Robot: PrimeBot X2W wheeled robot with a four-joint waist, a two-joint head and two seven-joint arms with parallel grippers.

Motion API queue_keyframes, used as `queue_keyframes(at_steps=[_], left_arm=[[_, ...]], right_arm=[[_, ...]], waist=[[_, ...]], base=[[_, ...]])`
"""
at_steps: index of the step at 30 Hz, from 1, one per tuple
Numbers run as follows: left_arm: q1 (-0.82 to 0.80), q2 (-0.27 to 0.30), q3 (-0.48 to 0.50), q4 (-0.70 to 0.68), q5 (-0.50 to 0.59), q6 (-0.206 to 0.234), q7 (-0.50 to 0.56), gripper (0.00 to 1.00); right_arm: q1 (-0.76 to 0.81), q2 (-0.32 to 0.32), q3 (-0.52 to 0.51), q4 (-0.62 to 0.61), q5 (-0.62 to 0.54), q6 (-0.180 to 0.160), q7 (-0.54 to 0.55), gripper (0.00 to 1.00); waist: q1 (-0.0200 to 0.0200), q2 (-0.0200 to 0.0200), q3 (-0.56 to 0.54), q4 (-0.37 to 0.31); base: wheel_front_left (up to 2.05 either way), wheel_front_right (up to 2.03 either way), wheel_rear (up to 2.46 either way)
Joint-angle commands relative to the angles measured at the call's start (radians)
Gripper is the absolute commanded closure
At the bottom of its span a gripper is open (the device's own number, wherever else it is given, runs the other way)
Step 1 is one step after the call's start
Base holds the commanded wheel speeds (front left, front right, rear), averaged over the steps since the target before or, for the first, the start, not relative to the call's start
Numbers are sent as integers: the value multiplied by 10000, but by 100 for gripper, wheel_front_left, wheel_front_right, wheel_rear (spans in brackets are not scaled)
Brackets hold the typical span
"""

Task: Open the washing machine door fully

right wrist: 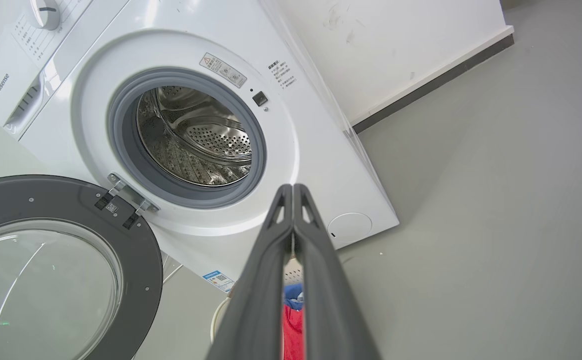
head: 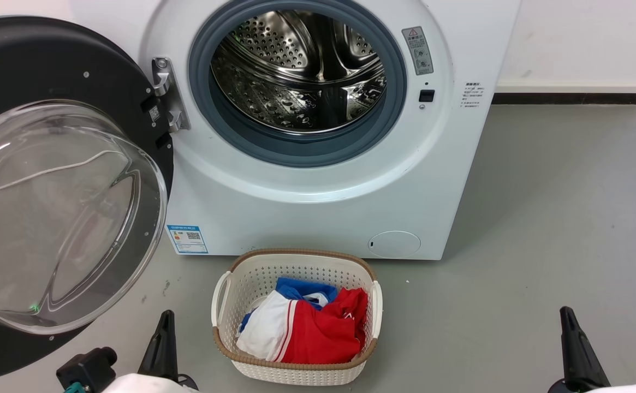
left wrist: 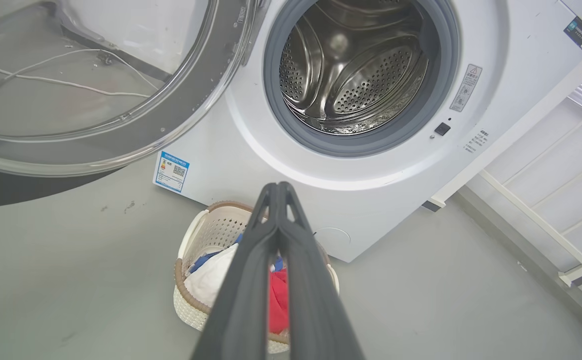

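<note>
Door (head: 50,65) stands open on one washing machine (head: 296,207), one basket (head: 222,297) below.

**Door swung wide off the drum**

The washing machine door (left wrist: 191,100) stands open at upper left, leaving the steel drum (left wrist: 355,75) of the washing machine (left wrist: 370,200) exposed. The left gripper (left wrist: 280,186), its fingertips pressed together, hangs to the left of a laundry basket (left wrist: 191,235) on the grey floor (left wrist: 71,280).

My left gripper (left wrist: 280,186): two long fingers (left wrist: 243,295), matte dark grey, tapering, with triangular slots near the tips. My right gripper (right wrist: 292,187): same build. White forearm shell (head: 143,383); black block (head: 85,368) beside it, teal at its lower edge.
</note>
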Motion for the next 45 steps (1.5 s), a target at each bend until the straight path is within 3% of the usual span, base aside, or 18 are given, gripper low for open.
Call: queue_keyframes(at_steps=[1, 45], left_arm=[[-289, 15, 65, -94, -334, -79, 59, 100], [-1209, -22, 583, 338, -6195, -370, 1486, 100]], right_arm=[[-291, -102, 7, -72, 326, 2, 74, 100], [-1671, -179, -15, 836, 5744, 1, 1401, 100]], waist=[[-1, 0, 4, -4], [-1, 0, 195, -191]], base=[[0, 0, 0], [0, 0, 0]])
